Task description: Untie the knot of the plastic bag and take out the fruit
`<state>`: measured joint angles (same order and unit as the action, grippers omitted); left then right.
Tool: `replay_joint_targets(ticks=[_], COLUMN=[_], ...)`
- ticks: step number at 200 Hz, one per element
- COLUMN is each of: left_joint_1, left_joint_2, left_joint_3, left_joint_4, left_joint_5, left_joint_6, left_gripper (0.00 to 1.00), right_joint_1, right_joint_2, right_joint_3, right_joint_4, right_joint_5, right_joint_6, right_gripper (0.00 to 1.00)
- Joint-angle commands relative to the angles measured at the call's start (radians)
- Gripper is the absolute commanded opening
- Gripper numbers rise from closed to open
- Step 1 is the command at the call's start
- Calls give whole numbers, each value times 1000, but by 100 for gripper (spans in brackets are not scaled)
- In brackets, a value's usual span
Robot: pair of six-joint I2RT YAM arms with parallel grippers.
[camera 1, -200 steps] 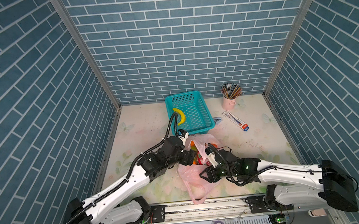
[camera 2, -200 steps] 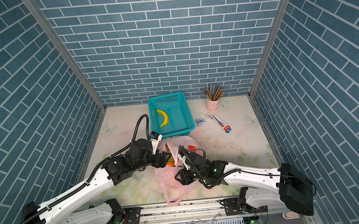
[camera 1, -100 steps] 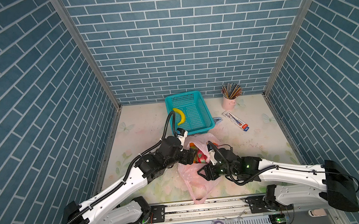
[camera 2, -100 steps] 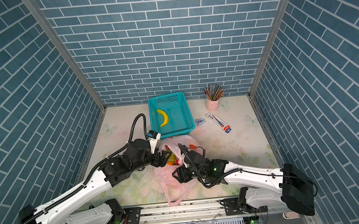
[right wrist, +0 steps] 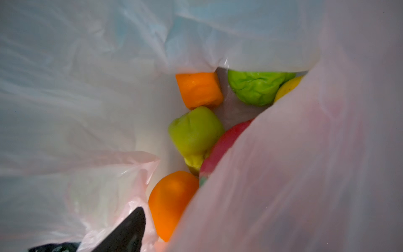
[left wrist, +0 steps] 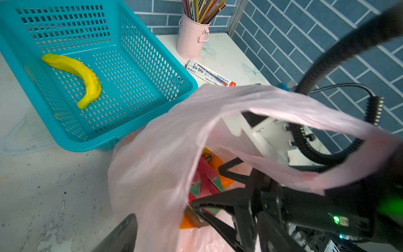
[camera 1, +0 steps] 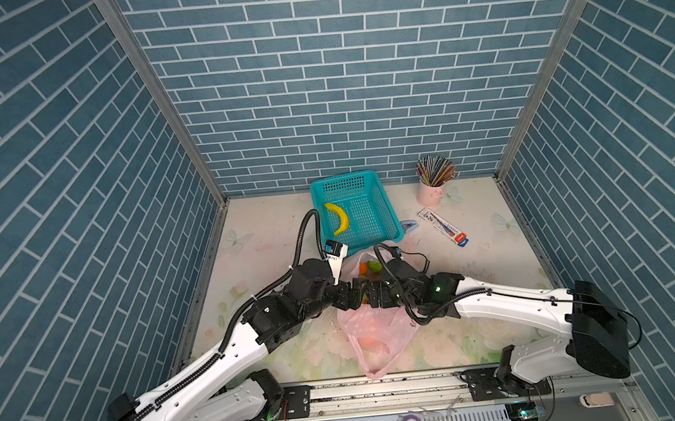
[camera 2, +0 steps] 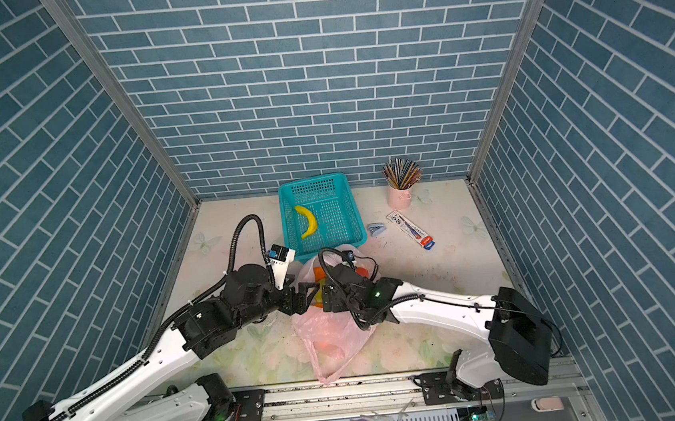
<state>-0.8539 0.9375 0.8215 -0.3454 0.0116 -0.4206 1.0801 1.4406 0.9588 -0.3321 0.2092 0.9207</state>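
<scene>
The pink plastic bag [camera 1: 375, 329] [camera 2: 330, 333] lies in the middle of the table with its mouth spread. The knot is out of view. Both grippers meet at the mouth: my left gripper [camera 1: 349, 296] [camera 2: 300, 300] is open with the bag's wall [left wrist: 163, 157] between its jaws. My right gripper [camera 1: 370, 294] [left wrist: 218, 187] is open, reaching inside. In the right wrist view the fruit lies in the bag: an orange [right wrist: 172, 203], a red dragon fruit [right wrist: 224, 139], green ones [right wrist: 195, 131] [right wrist: 255, 87] and an orange chunk [right wrist: 199, 90]. One right finger [right wrist: 130, 231] shows; film hides its twin.
A teal basket [camera 1: 385, 199] holding a yellow banana [camera 1: 338, 217] stands just behind the bag. To the back right are a pink cup of pencils [camera 1: 432, 190], a long flat box [camera 1: 443, 227] and a small blue clip [camera 1: 408, 227]. Brick walls enclose the table.
My right gripper has opened wide and moved forward into the bag's mouth. The left gripper has opened slightly more and stayed at the mouth.
</scene>
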Motion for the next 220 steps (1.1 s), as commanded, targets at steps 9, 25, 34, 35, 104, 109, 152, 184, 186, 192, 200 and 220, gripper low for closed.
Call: replay_joint_targets(ticks=[9, 25, 34, 35, 104, 109, 152, 184, 186, 192, 200, 220], left_joint_1=[6, 6, 5, 5, 5, 6, 6, 6, 6, 7, 6, 8], left_joint_2=[-39, -46, -47, -47, -62, -61, -61, -60, -59, -59, -57, -52], left_joint_3=[-29, -32, -32, -32, -52, -53, -59, -61, -61, -62, -62, -61], left_joint_4=[22, 23, 21, 21, 35, 36, 24, 32, 33, 35, 37, 42], left_joint_5=[-34, -38, -39, -40, -47, -47, -56, -64, -65, -68, -71, -76], left_joint_6=[21, 30, 37, 36, 64, 64, 67, 64, 64, 62, 58, 50], left_gripper=[87, 87, 87, 87, 88, 88, 88, 88, 88, 88, 88, 88], right_joint_1=[-16, -33, -43, -45, -62, -63, -66, -66, -66, -66, -65, -66], right_joint_2=[65, 96, 109, 110, 184, 197, 264, 230, 228, 220, 210, 171], right_joint_3=[65, 77, 82, 82, 90, 93, 108, 80, 79, 74, 71, 53], right_joint_4=[-131, -133, -141, -142, -115, -116, -102, -66, -65, -61, -57, -29], right_joint_5=[59, 53, 45, 44, -66, -74, -123, -111, -109, -107, -107, -105], right_joint_6=[68, 60, 62, 63, 6, 6, 16, 14, 12, 11, 8, -6], right_gripper=[89, 89, 89, 89, 90, 90, 85, 73, 72, 70, 66, 59])
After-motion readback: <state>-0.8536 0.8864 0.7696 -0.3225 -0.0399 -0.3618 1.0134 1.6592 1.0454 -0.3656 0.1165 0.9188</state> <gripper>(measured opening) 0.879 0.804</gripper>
